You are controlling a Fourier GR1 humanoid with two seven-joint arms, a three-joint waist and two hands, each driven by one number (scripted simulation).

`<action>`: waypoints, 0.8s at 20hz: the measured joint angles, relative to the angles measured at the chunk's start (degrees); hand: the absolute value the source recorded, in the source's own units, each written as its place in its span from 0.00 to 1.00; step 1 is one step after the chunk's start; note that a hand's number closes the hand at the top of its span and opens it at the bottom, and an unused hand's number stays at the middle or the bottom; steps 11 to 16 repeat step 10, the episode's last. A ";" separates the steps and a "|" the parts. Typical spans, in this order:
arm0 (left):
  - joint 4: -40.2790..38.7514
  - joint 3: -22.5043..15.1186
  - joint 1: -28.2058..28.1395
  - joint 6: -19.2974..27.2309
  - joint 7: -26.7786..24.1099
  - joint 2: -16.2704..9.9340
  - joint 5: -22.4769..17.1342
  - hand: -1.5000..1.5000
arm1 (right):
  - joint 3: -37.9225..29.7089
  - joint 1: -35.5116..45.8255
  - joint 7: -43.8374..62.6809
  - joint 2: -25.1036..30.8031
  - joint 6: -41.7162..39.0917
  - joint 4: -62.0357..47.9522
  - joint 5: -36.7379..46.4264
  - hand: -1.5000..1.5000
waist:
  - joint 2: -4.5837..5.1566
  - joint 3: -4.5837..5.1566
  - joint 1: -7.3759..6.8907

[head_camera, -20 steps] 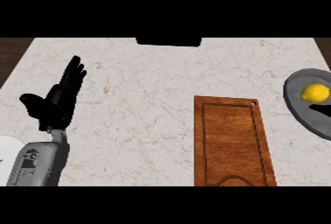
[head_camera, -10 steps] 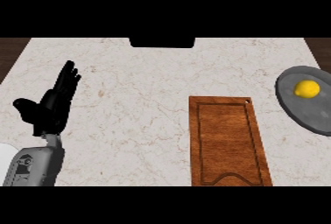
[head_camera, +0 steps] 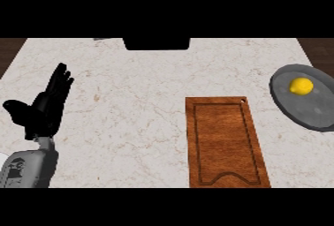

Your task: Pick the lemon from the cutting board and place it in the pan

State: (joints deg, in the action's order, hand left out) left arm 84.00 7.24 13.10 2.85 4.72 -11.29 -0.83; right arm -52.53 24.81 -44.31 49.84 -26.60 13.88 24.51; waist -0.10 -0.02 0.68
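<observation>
Head view, looking down on a pale marbled desk (head_camera: 130, 88). The lemon (head_camera: 301, 85) is a small, bright yellow, slightly oval fruit, lighter on its upper side. Its outline is slightly oval, with the long axis running from lower left to upper right. It lies inside the pan (head_camera: 287, 101), a grey round vessel with a darker rim at the desk's right edge, in the pan's upper half and apart from the rim.

The cutting board (head_camera: 225, 141), reddish-brown wood with a carved groove running round its face and a small hole at its upper right corner, lies lengthwise up the view, just left of the pan and not touching it. Nothing rests on it.

The left hand (head_camera: 42, 110) shows at the left side on its grey forearm (head_camera: 29, 167), its fingers (head_camera: 60, 84) straight and pointing up the view, thumb spread to the left, holding nothing. The right hand is out of sight.

A dark rectangular object (head_camera: 157, 43) sits at the desk's far edge.

Against the earlier frames, pan and lemon appear further left and more fully in view; the left hand keeps its pose.
</observation>
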 measured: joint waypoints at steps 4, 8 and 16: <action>0.13 -0.13 -0.89 0.44 -0.43 0.22 0.61 0.50 | -0.17 -5.38 -0.07 1.32 -2.06 2.80 -2.55 0.00 | -0.26 0.09 0.71; -0.47 0.26 -0.19 0.55 -0.34 0.20 0.47 0.50 | 0.48 -9.04 1.14 1.78 -3.91 5.75 -4.73 0.00 | -0.27 0.11 0.79; 0.69 -0.31 -1.10 0.70 0.06 0.63 0.73 0.50 | 1.04 -11.21 1.25 1.23 -3.80 7.91 -5.65 0.00 | -0.28 0.12 0.60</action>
